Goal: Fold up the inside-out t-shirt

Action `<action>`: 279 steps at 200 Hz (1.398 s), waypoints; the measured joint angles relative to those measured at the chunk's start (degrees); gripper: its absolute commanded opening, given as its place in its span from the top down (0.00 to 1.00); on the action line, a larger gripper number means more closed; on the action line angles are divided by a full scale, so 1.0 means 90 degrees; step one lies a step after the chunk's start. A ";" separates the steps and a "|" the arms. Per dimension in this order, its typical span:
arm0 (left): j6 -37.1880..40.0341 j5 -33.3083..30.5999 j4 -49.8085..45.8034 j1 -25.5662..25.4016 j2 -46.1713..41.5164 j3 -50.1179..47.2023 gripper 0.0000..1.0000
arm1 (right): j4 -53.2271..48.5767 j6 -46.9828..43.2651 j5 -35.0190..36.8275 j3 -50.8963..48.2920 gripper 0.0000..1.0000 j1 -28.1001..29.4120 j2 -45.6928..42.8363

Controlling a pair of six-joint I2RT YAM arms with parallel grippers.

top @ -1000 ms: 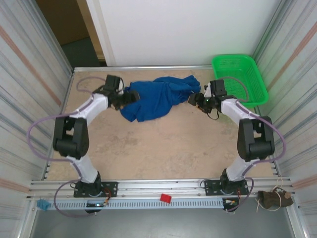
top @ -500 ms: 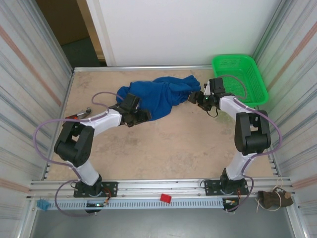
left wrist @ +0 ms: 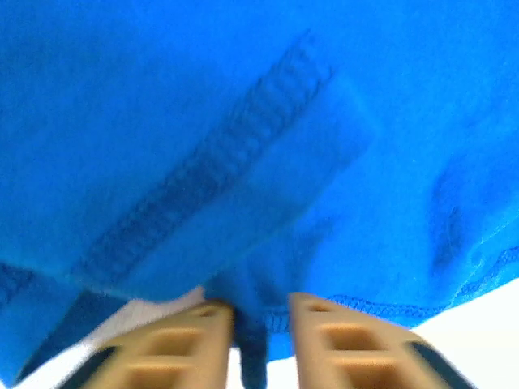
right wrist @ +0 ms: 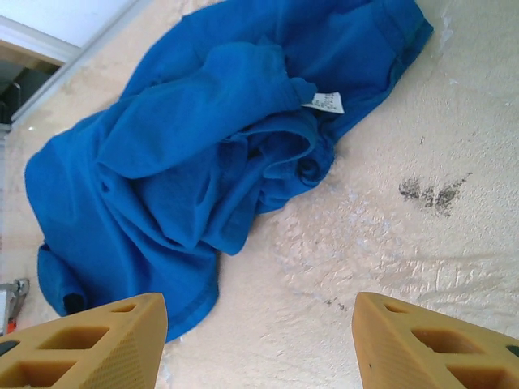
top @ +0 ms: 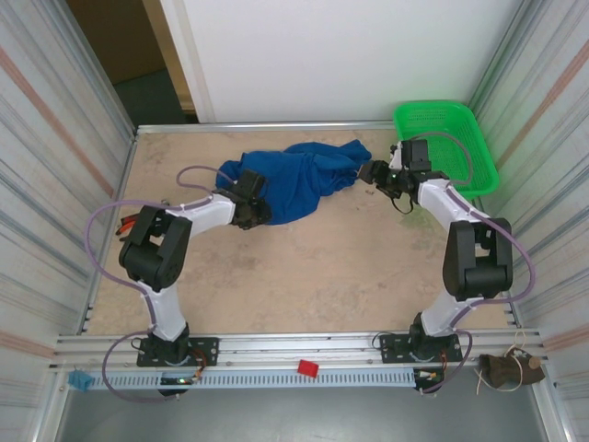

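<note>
Since half a second ago: left gripper (top: 252, 210) drawn in to near-left hem of inside-out t-shirt (top: 299, 180).
Top: shirt bunched at far middle of table (top: 304, 276); right gripper (top: 370, 172) just beside its right end.
Left wrist: clamped on blue hem fold.
Right wrist: spread wide, holding nothing, shirt crumpled ahead.

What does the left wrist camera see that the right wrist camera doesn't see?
Left wrist camera: a very close look at the t-shirt, with a stitched seam running across it, and the left gripper pinched shut on a fold of the cloth.

Right wrist camera: the whole crumpled shirt, its white label, the tan table with a dark stain, and the right gripper open, holding nothing.

Both: the same blue t-shirt, and tan fingers at the bottom edge.
</note>
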 measured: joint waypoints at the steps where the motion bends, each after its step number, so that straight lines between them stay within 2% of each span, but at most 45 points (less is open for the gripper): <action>1: 0.0005 0.0002 0.0000 0.0000 0.0000 0.0007 1.00 | 0.0005 0.0000 0.0000 -0.0010 0.40 0.0000 -0.0007; 23: 0.0233 0.0124 -0.0027 0.0007 -0.0197 0.0080 1.00 | 0.0015 0.0007 0.0109 -0.0330 0.39 0.0000 -0.0379; 42: 0.0284 0.0362 -0.0168 -0.0080 -0.1035 -0.0165 1.00 | 0.0012 0.0029 0.0216 -0.0702 0.39 0.0000 -0.0746; 62: 0.0168 0.0612 -0.0362 -0.0223 -0.2650 -0.0763 1.00 | 0.0002 0.0044 0.0325 -0.1127 0.39 0.0015 -0.1163; 96: -0.0444 0.0702 -0.0979 -0.0357 -0.5974 -0.2171 1.00 | -0.0092 0.0044 0.0369 -0.1634 0.38 0.0265 -0.1783; 109: -0.0678 0.0527 -0.1435 -0.0352 -0.6861 -0.2635 1.00 | -0.0165 0.0027 0.0444 -0.1821 0.33 0.0493 -0.2030; 135: -0.1066 0.0255 -0.2472 -0.0080 -0.8259 -0.3439 1.00 | -0.0209 0.0019 0.0595 -0.2249 0.32 0.1049 -0.2436; 161: -0.1212 0.0177 -0.3296 0.0440 -0.8728 -0.3784 1.00 | -0.0194 0.0022 0.0648 -0.2560 0.33 0.1392 -0.2295; 184: -0.1200 0.0168 -0.3575 0.0719 -0.8728 -0.3786 1.00 | -0.0063 0.0000 0.0658 -0.2586 0.41 0.1562 -0.1809; 204: -0.1161 0.0185 -0.3660 0.0758 -0.8502 -0.3694 1.00 | 0.0015 -0.0141 0.0661 -0.2409 0.42 0.1693 -0.1192; 221: -0.1115 0.0187 -0.3633 0.0758 -0.8303 -0.3604 1.00 | 0.0073 -0.0321 0.0634 -0.2203 0.39 0.1829 -0.0743; 253: -0.1049 0.0187 -0.3621 0.0758 -0.8223 -0.3560 1.00 | 0.0289 -0.0597 0.0612 -0.2091 0.36 0.2118 -0.0410; 260: -0.1047 0.0187 -0.3621 0.0760 -0.8223 -0.3560 1.00 | 0.0347 -0.0641 0.0610 -0.2084 0.38 0.2174 -0.0359; 267: -0.1044 0.0187 -0.3621 0.0760 -0.8223 -0.3560 1.00 | 0.0379 -0.0665 0.0593 -0.2047 0.45 0.2239 -0.0277; 279: -0.1027 0.0187 -0.3621 0.0760 -0.8223 -0.3560 1.00 | 0.0430 -0.0702 0.0563 -0.1950 0.89 0.2334 -0.0092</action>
